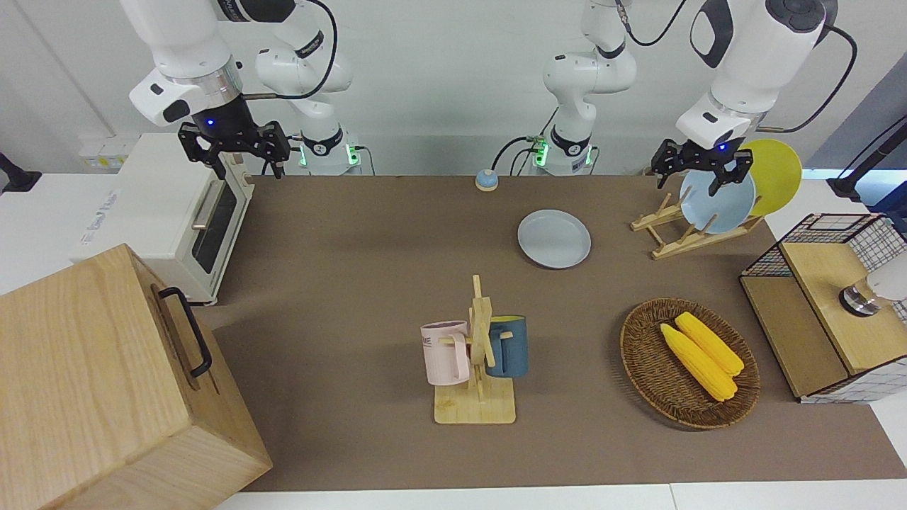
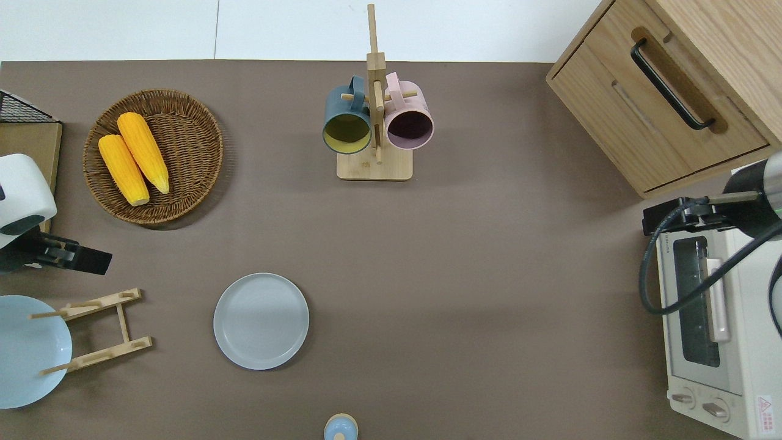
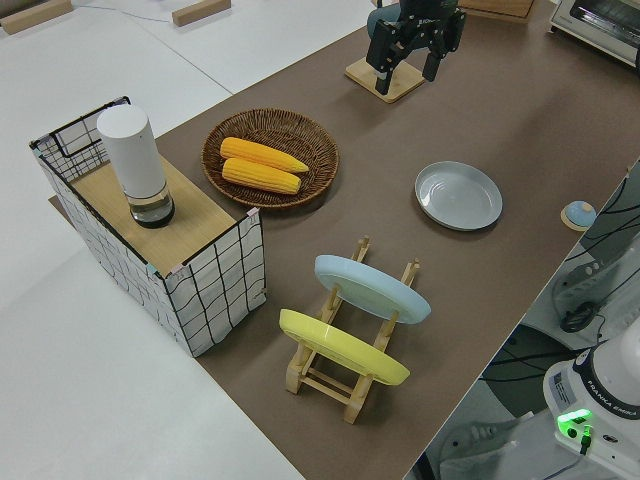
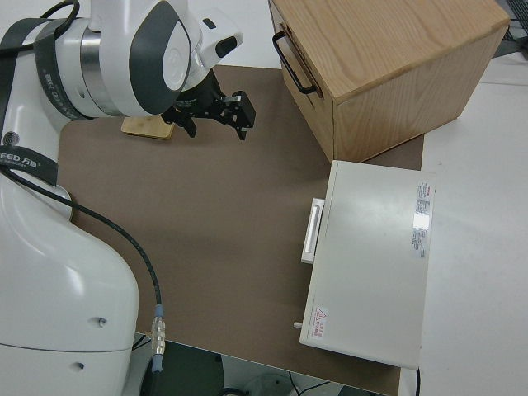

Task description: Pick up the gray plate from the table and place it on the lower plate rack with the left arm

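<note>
The gray plate (image 1: 554, 239) lies flat on the brown mat, beside the plate rack toward the table's middle; it also shows in the overhead view (image 2: 261, 321) and the left side view (image 3: 459, 195). The lower plate rack (image 1: 691, 241) is a small light-wood rack (image 2: 101, 330) that holds a light blue plate (image 1: 716, 202) and a yellow plate (image 1: 778, 173) upright in its slots. My left gripper (image 1: 698, 173) is open and empty, up in the air over the mat between the rack and the wicker basket (image 2: 67, 258). My right gripper (image 1: 234, 152) is open and parked.
A wicker basket (image 1: 627, 347) with two corn cobs, a wooden mug stand (image 1: 476, 407) with a pink and a dark blue mug, a wire crate (image 1: 822, 283), a toaster oven (image 1: 163, 212), a wooden drawer box (image 1: 92, 382) and a small blue bell (image 1: 486, 180) stand around.
</note>
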`<action>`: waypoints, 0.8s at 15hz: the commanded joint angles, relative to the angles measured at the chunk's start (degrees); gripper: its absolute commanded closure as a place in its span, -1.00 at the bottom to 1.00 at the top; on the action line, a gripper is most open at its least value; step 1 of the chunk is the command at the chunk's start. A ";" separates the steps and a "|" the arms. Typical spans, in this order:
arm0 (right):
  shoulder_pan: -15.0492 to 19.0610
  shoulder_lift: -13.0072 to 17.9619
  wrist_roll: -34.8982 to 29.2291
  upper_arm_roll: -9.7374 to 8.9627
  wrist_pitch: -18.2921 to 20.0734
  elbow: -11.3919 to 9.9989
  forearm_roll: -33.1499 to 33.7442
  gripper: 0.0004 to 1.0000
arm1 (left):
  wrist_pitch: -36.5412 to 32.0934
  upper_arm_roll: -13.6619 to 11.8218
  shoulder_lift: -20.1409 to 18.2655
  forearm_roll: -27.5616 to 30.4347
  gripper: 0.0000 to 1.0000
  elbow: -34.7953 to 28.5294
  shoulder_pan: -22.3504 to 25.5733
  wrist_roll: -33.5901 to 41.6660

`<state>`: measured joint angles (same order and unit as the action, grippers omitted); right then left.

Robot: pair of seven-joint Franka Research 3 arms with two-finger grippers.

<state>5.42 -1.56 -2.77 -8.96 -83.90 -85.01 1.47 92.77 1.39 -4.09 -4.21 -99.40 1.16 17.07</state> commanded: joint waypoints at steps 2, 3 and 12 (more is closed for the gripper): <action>-0.41 -0.02 -0.22 0.34 0.05 0.37 -0.15 -0.97 | -0.74 0.10 0.14 0.52 -1.00 0.17 -0.02 0.25; -0.41 -0.02 -0.22 0.34 0.05 0.37 -0.15 -0.97 | -0.83 0.10 0.14 0.52 -1.00 0.17 -0.11 0.25; -0.41 -0.02 -0.22 0.34 0.05 0.37 -0.15 -0.97 | -0.92 0.10 0.05 1.14 -1.00 -0.18 -0.11 0.25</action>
<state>5.42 -1.56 -2.77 -8.96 -83.90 -85.01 1.47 92.41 1.68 -3.87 -3.91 -99.44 1.10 17.07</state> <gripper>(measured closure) 0.013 0.000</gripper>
